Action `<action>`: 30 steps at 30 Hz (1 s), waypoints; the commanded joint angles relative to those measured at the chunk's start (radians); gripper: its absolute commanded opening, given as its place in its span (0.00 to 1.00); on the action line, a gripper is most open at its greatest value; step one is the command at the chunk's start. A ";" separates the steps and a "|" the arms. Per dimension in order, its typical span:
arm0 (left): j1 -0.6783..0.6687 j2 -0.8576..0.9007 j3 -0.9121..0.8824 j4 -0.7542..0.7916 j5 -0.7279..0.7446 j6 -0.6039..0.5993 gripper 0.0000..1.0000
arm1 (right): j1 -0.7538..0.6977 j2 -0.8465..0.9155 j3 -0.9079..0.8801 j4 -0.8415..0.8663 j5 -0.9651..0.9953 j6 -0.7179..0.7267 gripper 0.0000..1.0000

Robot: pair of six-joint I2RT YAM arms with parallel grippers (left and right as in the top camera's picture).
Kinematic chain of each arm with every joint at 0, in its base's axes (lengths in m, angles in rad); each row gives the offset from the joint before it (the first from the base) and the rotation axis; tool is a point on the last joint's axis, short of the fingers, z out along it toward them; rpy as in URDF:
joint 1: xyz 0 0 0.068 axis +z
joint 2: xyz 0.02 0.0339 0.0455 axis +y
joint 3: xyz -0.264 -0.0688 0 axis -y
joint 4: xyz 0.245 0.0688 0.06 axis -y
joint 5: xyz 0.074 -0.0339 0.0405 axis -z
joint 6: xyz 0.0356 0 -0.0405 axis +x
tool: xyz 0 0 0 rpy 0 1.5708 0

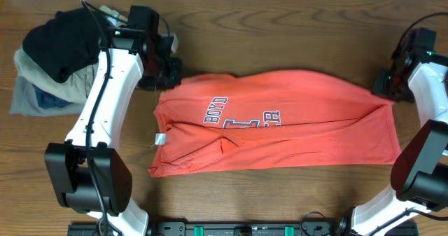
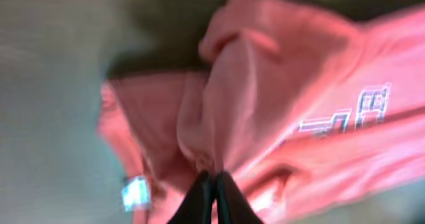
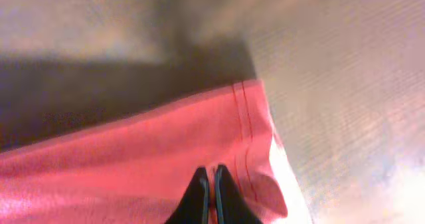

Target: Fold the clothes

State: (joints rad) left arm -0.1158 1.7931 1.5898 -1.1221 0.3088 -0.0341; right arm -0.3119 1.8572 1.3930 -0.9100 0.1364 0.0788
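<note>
At the far left of the brown wooden table [image 1: 280,26] lies a heap of clothes: a crumpled black garment [image 1: 59,40] on top, khaki cloth [image 1: 73,89] under it, and grey and blue fabric [image 1: 31,99] at the bottom, mostly covered. The white left arm [image 1: 105,103] crosses the heap's right edge.

The left gripper [image 2: 212,179] sits at the upper left corner of the red-orange short-sleeved cotton T-shirt [image 1: 301,117]. From overhead its fingertips are hidden under its own dark body. The left wrist view is heavily blurred, but it shows the two fingers pressed together with bunched red cloth pinched at their tips.

The T-shirt stretches across the middle of the table, its far edge held up by the two grippers, doubled lengthwise, neck end to the left. Its navy-and-white lettering [image 1: 215,110] is partly swallowed by a crease, so the numbers cannot be read. A small white neck tag [image 1: 160,139] shows at the left edge.

At the upper right corner, the right gripper [image 3: 212,173] is clamped on the cloth just beside the stitched hem. The right arm [image 1: 427,145] is cut off by the frame.
</note>
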 commanded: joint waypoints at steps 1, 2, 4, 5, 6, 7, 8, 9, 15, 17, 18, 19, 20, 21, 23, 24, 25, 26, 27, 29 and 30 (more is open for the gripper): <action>0.002 -0.002 -0.018 -0.061 -0.006 -0.011 0.06 | 0.002 -0.007 -0.001 -0.068 0.078 0.003 0.02; 0.002 -0.002 -0.024 -0.079 -0.007 -0.011 0.06 | 0.002 -0.007 -0.001 -0.091 0.078 0.005 0.02; 0.002 -0.002 -0.042 -0.109 -0.008 -0.011 0.06 | -0.003 -0.007 -0.001 -0.127 0.097 0.013 0.03; 0.002 -0.002 -0.048 -0.124 -0.013 -0.011 0.06 | -0.007 -0.007 -0.001 -0.145 0.121 0.020 0.04; 0.002 -0.002 -0.053 -0.140 -0.020 -0.011 0.06 | -0.011 -0.007 -0.001 -0.158 0.142 0.027 0.05; 0.002 -0.002 -0.058 -0.155 -0.033 -0.012 0.06 | -0.016 -0.007 -0.001 -0.169 0.159 0.034 0.06; 0.002 -0.002 -0.063 -0.172 -0.048 -0.012 0.06 | -0.022 -0.007 -0.001 -0.178 0.174 0.040 0.08; 0.003 -0.002 -0.066 -0.190 -0.067 -0.012 0.06 | -0.031 -0.007 -0.001 -0.184 0.179 0.044 0.09; 0.002 -0.002 -0.071 -0.166 -0.092 -0.011 0.06 | -0.077 -0.007 -0.001 -0.190 0.103 0.048 0.08; 0.002 -0.002 -0.071 -0.124 -0.092 -0.012 0.06 | -0.080 -0.007 -0.001 -0.189 0.086 0.048 0.08; 0.002 -0.002 -0.073 -0.106 -0.087 -0.012 0.14 | -0.080 -0.007 -0.001 -0.189 0.083 0.048 0.08; 0.002 -0.002 -0.076 -0.088 -0.069 -0.012 0.35 | -0.080 -0.007 -0.001 -0.189 0.084 0.048 0.09; 0.002 -0.001 -0.080 -0.071 -0.048 -0.012 0.52 | -0.080 -0.007 -0.001 -0.190 0.083 0.048 0.10; 0.002 0.000 -0.084 -0.062 -0.039 -0.012 0.58 | -0.080 -0.007 -0.001 -0.190 0.083 0.048 0.11; 0.002 0.002 -0.100 -0.042 -0.040 -0.013 0.65 | -0.080 -0.007 -0.001 -0.190 0.073 0.048 0.14; 0.002 0.003 -0.114 -0.029 -0.040 -0.024 0.65 | -0.080 -0.007 -0.001 -0.190 0.061 0.048 0.17; 0.002 0.004 -0.134 -0.012 -0.040 -0.039 0.65 | -0.080 -0.007 -0.001 -0.194 0.040 0.048 0.20; 0.002 0.004 -0.145 -0.002 -0.040 -0.045 0.65 | -0.080 -0.007 -0.001 -0.195 0.032 0.048 0.21; 0.002 0.004 -0.164 0.015 -0.040 -0.052 0.65 | -0.080 -0.007 -0.001 -0.200 0.012 0.047 0.23; 0.002 0.004 -0.209 0.053 -0.035 -0.058 0.65 | -0.080 -0.007 -0.001 -0.210 -0.005 0.047 0.27; 0.002 0.004 -0.230 0.073 -0.024 -0.058 0.65 | -0.080 -0.007 -0.001 -0.214 -0.006 0.047 0.27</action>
State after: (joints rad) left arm -0.1158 1.7935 1.4071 -1.0698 0.2642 -0.0711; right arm -0.3889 1.8572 1.3918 -1.1152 0.1699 0.1192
